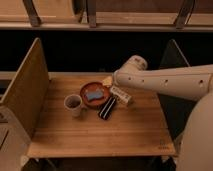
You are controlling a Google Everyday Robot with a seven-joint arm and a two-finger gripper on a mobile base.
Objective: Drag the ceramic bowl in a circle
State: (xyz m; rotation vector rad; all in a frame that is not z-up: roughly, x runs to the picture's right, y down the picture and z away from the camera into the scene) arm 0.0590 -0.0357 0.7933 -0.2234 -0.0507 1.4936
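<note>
The ceramic bowl [93, 94] is a shallow reddish-brown dish at the middle of the wooden table [100, 132], with a small blue rectangular piece [94, 93] inside it. My gripper [118, 90] reaches in from the right on a white arm [165, 80] and sits just beside the bowl's right rim. I cannot tell whether it touches the bowl. A small white cup [73, 104] with a dark inside stands just left of the bowl, in front of it.
A black oblong object [107, 108] lies right in front of the bowl. A pale yellow piece [107, 80] is at my gripper's tip. Upright wooden panels stand at the table's left [27, 90] and right [172, 57] sides. A dark shelf runs behind.
</note>
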